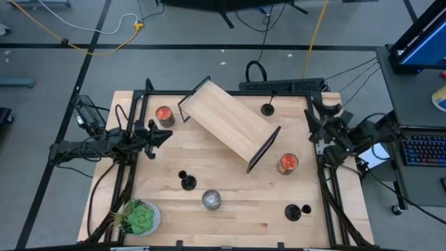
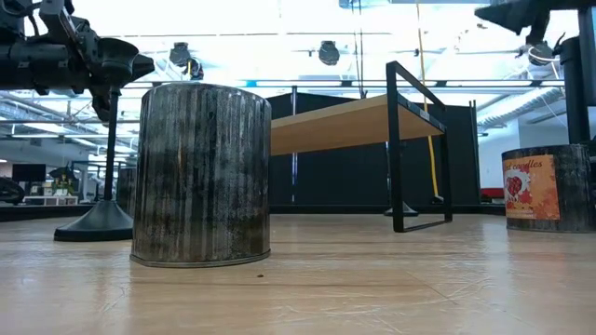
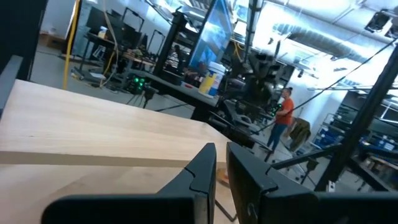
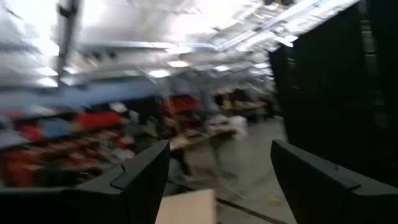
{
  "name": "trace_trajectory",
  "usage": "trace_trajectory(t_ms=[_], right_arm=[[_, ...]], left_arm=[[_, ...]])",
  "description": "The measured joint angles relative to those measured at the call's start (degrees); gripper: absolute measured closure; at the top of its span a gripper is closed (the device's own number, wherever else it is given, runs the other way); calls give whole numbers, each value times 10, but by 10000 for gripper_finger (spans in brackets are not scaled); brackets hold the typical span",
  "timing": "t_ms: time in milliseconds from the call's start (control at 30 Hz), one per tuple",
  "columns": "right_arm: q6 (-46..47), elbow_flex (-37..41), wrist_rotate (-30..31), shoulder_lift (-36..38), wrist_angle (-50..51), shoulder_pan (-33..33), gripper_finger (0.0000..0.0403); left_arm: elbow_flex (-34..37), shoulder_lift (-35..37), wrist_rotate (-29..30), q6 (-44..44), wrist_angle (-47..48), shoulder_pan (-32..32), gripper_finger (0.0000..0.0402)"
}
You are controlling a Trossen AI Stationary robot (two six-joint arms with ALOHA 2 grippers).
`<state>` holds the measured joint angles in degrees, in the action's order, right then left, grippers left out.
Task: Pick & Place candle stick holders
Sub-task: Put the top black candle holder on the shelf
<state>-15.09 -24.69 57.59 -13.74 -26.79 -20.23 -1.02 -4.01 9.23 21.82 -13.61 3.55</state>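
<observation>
The left gripper [image 1: 164,134] hung above the table's left edge with its two fingers [image 3: 205,171] drawn almost together, a thin gap between them and nothing visibly held. The right gripper [image 1: 311,120] hung over the right edge near the far right corner, its fingers [image 4: 146,171] spread wide apart and empty. Three candle stick holders stood on the wooden table [image 1: 237,209]: the first candle stick holder [image 1: 267,108] near the far edge, just beyond the tilted end of the wooden shelf [image 1: 228,122]; the second candle stick holder [image 1: 188,183] toward the near left, just beside the silver jar [image 1: 212,200]; the third candle stick holder [image 1: 293,212] near the near right corner. The shelf, a wooden board on a black frame, lay diagonally across the table's middle. One orange-red jar [image 1: 164,115] stood near the far left corner, close to the left gripper, and a second orange-red jar [image 1: 287,163] stood toward the right edge, just beside the shelf's end. A green plant [image 1: 139,217] sat at the near left corner. In the low view the silver jar filled the foreground, with a holder's base beside it.
</observation>
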Motion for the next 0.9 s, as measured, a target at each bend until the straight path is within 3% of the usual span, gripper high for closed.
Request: trace_trajectory(t_ms=[133, 267, 567, 733, 900], right_arm=[[-10, -89, 108, -89, 17, 0, 131], [-83, -184, 205, -179, 12, 2, 132], [-254, -340, 226, -345, 13, 82, 133], [-287, -378, 276, -414, 15, 171, 131], [-321, -391, 282, -459, 13, 264, 133]], left_arm=[[0, 0, 15, -1, 0, 0, 360], [0, 0, 48, -2, 0, 0, 360], [0, 0, 63, -7, 0, 0, 360], [0, 0, 63, -7, 0, 0, 360], [0, 0, 63, -7, 0, 0, 360]])
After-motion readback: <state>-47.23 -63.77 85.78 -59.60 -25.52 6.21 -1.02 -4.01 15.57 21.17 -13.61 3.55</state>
